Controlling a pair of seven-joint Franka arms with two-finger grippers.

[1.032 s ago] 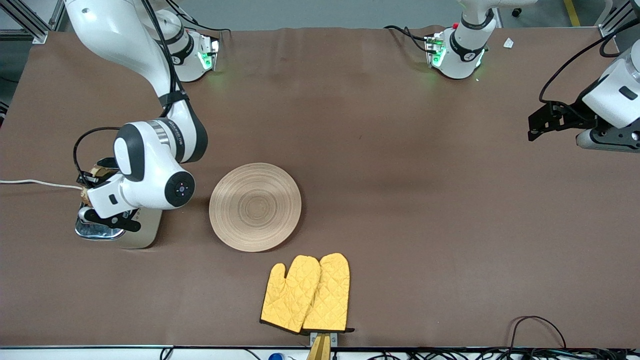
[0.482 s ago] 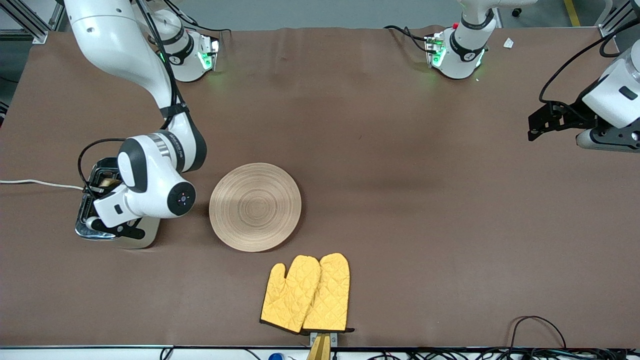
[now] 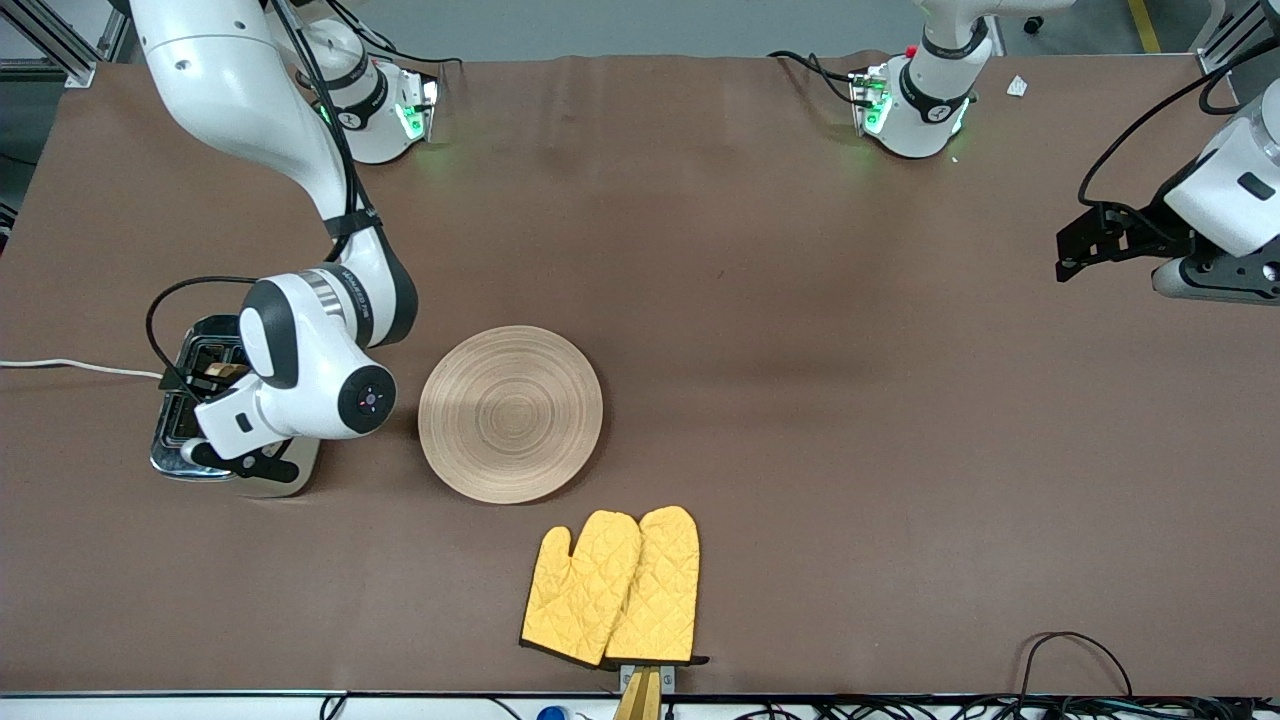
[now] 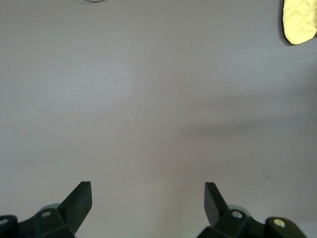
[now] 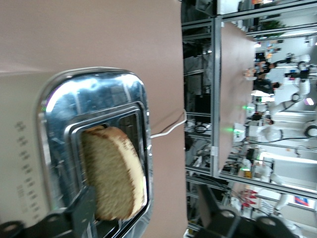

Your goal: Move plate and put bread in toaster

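Observation:
The toaster (image 3: pixel 168 452) stands at the right arm's end of the table, half covered by my right hand. In the right wrist view its chrome top (image 5: pixel 94 94) shows. The bread (image 5: pixel 111 173) stands upright in one slot and sticks out above it. My right gripper (image 5: pixel 147 194) is open just above the toaster, one finger beside the bread. A bit of the bread (image 3: pixel 224 371) shows in the front view. The plate (image 3: pixel 510 413) lies flat beside the toaster, bare. My left gripper (image 4: pixel 147 198) is open and empty, waiting over the left arm's end (image 3: pixel 1075 250).
A pair of yellow oven mitts (image 3: pixel 612 587) lies nearer the front camera than the plate; one tip shows in the left wrist view (image 4: pixel 299 20). The toaster's white cord (image 3: pixel 70 365) runs off the table's end. Cables lie along the front edge.
The bread has gone from my right gripper down into the toaster slot, and the gripper has let go. The right hand shifted slightly. The left arm has not moved.

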